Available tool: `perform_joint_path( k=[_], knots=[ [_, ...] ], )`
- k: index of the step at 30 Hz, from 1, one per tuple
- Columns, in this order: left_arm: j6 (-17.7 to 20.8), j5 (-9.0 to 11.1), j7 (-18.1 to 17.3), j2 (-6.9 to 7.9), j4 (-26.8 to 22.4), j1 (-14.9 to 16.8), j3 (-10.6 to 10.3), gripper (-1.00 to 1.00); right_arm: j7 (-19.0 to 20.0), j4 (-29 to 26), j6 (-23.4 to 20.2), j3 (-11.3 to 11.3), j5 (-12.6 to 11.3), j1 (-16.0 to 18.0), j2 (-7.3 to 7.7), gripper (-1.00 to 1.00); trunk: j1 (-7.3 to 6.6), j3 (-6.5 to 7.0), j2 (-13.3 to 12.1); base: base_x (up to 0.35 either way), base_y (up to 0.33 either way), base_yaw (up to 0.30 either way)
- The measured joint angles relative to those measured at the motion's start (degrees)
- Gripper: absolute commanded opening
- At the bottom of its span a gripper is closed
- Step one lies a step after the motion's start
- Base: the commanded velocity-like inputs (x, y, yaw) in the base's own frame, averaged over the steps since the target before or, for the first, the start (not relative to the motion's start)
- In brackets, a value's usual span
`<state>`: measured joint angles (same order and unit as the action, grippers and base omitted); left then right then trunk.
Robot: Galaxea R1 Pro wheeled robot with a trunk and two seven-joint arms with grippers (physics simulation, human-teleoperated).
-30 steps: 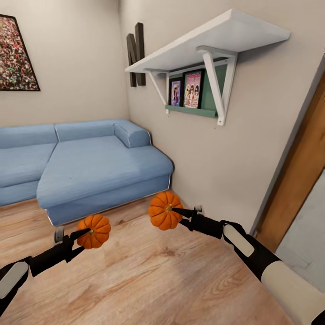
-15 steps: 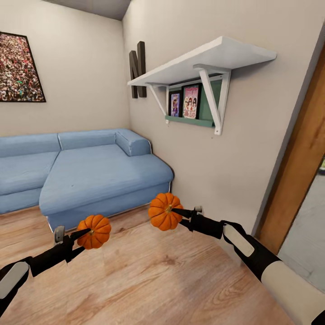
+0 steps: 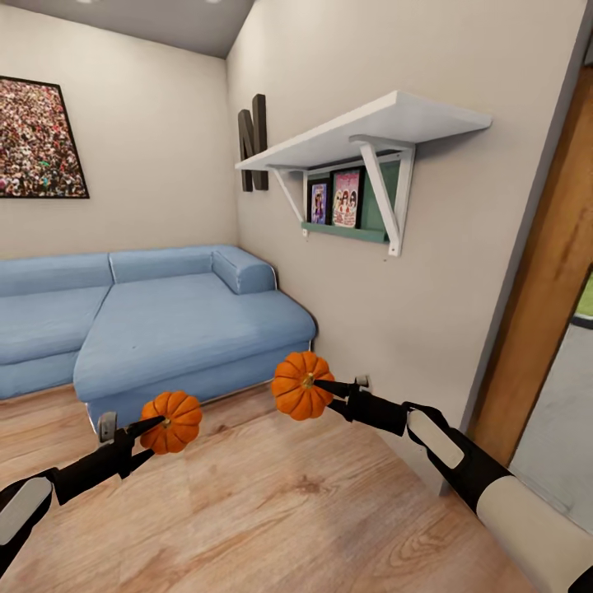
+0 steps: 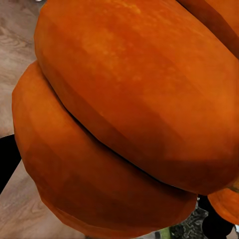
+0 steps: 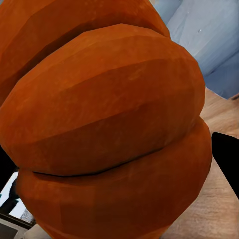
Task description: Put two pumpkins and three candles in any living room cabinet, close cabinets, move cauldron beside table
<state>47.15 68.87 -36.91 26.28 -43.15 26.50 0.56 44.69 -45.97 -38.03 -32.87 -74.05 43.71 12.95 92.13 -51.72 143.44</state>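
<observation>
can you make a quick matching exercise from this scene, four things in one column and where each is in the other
Things:
1. left gripper
2. sofa
3. white shelf
4. framed picture

Places:
A. on the side wall, on brackets
B. on the back wall above the sofa
C. shut on a pumpkin over the wood floor
D. in the room's corner

Pairs: 1-C, 2-D, 3-A, 4-B

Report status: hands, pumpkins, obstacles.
Left hand shut on a round ribbed orange pumpkin. Right hand shut on the second pumpkin. Blue fabric sofa ahead; beige wall at right.
</observation>
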Motion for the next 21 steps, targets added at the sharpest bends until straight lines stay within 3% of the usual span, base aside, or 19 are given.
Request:
perform_joint_path(
  k=[5,21],
  knots=[
    [-0.1,-0.1,0.0,0.0,0.0,0.0,-0.2,-1.0,0.0,0.0,0.0,0.0,0.0,0.0,0.0,-1.0,0.03,0.02,0.0,-0.246,0.0,0.022],
    [-0.4,-0.6,0.1,-0.01,0.0,0.0,-0.5,-1.0,0.0,0.1,0.1,0.0,0.3,0.0,0.0,-1.0,0.03,0.94,0.0,-0.324,-0.03,0.145]
  ],
)
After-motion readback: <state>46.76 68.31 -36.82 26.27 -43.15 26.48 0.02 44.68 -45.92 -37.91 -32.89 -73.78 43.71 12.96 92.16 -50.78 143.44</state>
